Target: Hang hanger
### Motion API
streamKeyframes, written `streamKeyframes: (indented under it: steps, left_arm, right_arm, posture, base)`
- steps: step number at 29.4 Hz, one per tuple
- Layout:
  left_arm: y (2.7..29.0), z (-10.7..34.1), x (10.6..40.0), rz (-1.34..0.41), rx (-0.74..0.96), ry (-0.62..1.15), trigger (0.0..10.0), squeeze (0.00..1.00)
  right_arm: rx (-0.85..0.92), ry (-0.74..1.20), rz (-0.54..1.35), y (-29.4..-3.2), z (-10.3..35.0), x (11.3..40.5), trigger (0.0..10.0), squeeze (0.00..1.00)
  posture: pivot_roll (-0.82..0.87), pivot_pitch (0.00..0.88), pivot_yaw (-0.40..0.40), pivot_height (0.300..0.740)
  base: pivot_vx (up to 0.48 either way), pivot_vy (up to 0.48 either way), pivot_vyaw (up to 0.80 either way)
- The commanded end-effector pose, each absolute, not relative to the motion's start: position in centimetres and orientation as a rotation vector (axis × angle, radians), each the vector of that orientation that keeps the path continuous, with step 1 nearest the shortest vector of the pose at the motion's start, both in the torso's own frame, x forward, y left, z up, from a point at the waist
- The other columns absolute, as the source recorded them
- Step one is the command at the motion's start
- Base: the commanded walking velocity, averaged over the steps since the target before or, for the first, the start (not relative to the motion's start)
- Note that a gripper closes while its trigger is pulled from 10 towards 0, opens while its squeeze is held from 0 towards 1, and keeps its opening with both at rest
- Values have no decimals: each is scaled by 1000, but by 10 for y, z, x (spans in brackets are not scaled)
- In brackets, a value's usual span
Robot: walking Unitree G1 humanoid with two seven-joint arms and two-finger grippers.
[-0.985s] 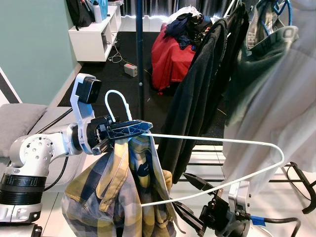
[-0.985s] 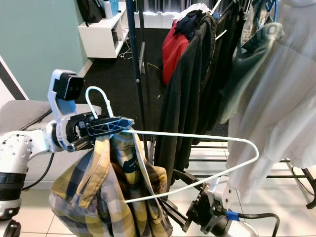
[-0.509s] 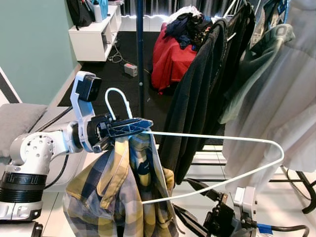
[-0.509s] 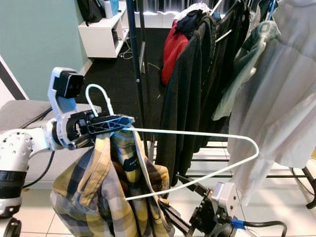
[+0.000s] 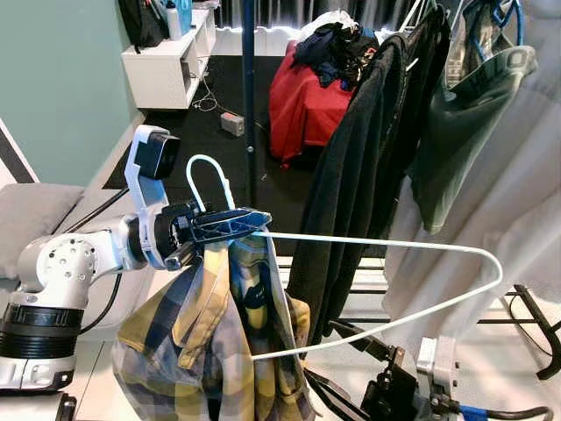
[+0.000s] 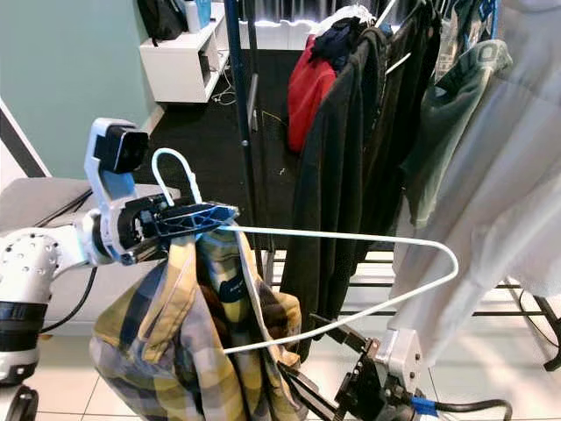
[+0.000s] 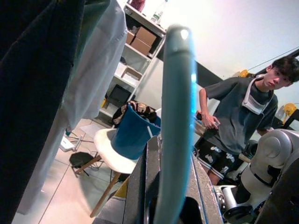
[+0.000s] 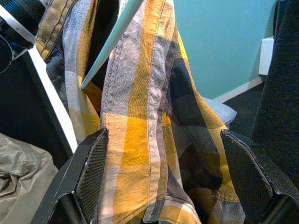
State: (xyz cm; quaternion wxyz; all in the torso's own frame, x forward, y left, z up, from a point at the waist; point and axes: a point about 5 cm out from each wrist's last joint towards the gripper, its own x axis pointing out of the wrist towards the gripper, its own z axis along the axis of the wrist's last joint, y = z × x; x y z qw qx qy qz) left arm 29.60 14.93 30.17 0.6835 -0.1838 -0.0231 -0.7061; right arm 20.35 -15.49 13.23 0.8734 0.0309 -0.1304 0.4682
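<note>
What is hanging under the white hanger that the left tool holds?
A yellow plaid shirt hangs bunched under the white hanger, near the left tool. Its folds hide the hanger's near arm.

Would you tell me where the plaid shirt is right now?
The plaid shirt hangs bunched from the white hanger, just below the left gripper on the robot's left, beside the black coat.

white hanger [image 5: 386, 254], yellow/grey plaid shirt [image 5: 219, 351].
</note>
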Motion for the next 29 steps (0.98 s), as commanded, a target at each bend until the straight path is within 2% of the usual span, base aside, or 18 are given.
streamKeyframes:
  steps: [1, 20, 21, 22, 27, 28, 29]
  left_arm:
    - [149, 309, 295, -1611, -406, -97, 10000, 0]
    - [150, 310, 296, -1611, -409, -104, 10000, 0]
    - [148, 310, 296, -1618, -411, -106, 10000, 0]
    - [146, 310, 294, -1633, -414, -105, 10000, 0]
    - [145, 311, 293, -1641, -414, -104, 10000, 0]
    - [145, 311, 293, -1642, -414, -104, 10000, 0]
    - [146, 311, 293, -1642, -413, -104, 10000, 0]
  right_arm:
    - [79, -262, 1002, -152, 131, 197, 10000, 0]
    - [69, -234, 987, -156, 128, 195, 10000, 0]
    - [67, -228, 979, -157, 126, 197, 10000, 0]
    - [60, -214, 958, -158, 122, 212, 10000, 0]
    - [58, -208, 944, -158, 121, 224, 10000, 0]
    - [61, -208, 941, -158, 122, 228, 7529, 0]
    - [64, -210, 940, -158, 122, 230, 824, 0]
  posture:
    - [62, 216, 23, 740]
    - [60, 219, 24, 740]
    - [60, 218, 24, 740]
    - [63, 220, 22, 740]
    - [66, 219, 19, 740]
    - [68, 219, 19, 740]
    - [68, 218, 19, 740]
  base:
    - [0, 0, 0]
    - [0, 0, 0]
    - [0, 0, 0]
    - [0, 0, 0]
    - [0, 0, 0]
    - [0, 0, 0]
    - [0, 0, 0]
